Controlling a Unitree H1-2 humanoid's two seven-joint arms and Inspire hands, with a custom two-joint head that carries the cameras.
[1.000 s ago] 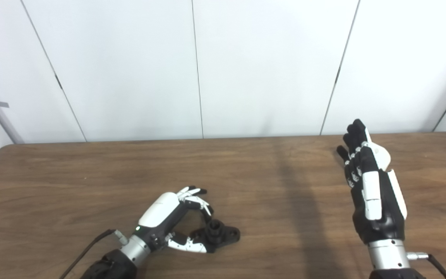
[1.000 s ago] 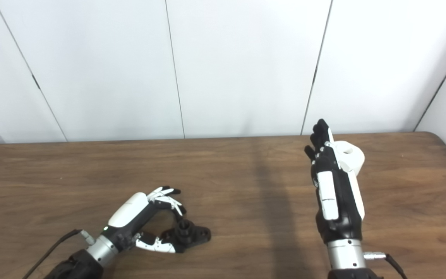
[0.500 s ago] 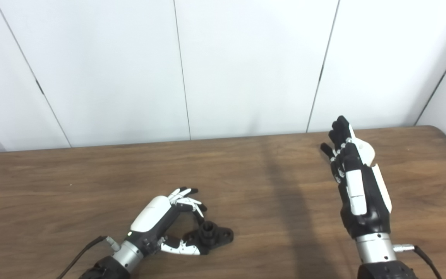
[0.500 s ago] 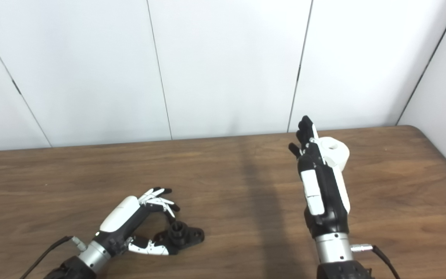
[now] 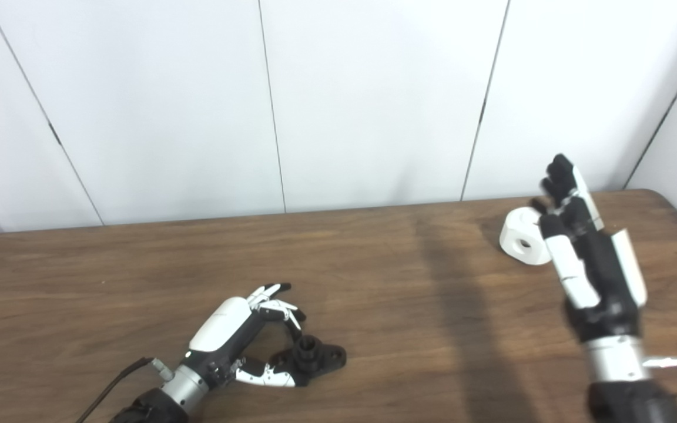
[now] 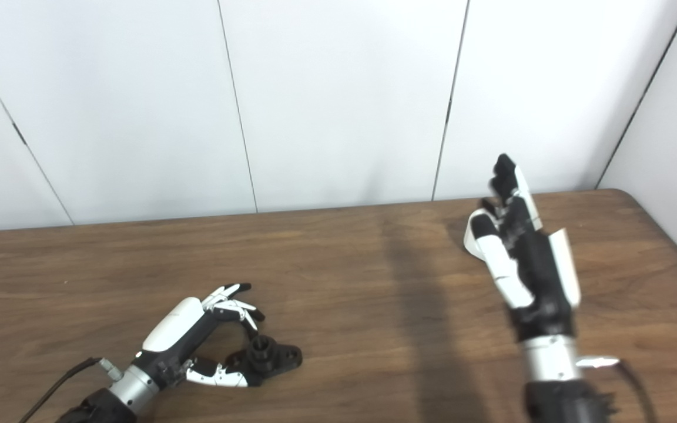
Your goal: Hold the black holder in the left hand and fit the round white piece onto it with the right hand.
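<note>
In the left eye view, the wooden table (image 5: 109, 276) filled the lower half, with white wall panels (image 5: 374, 100) behind it. The left hand (image 5: 233, 332) lay low near the front edge of the table, its fingers (image 5: 274, 296) curved and spread over the black holder (image 5: 314, 356). The thumb reached along the near side of the holder and seemed to touch its base, while the curled fingers were just above its short round post. The holder rested flat on the table; I could not tell if the hand really gripped it. On the far right, the right hand (image 5: 588, 264) stood upright with its fingers straight and apart, holding nothing. The round white piece (image 5: 523, 238) lay on the table just beside this hand, on its left side, with the hole in its flat face turned toward the camera. The fingers overlapped the right edge of the piece, so I could not tell if they touched it.

In the right eye view, the right hand (image 6: 523, 258) covered most of the white piece (image 6: 472, 242); only its left edge showed. The left hand (image 6: 183, 332) and the holder (image 6: 268, 356) looked the same: fingers arched above the post, thumb along the base. The two hands were well apart.
</note>
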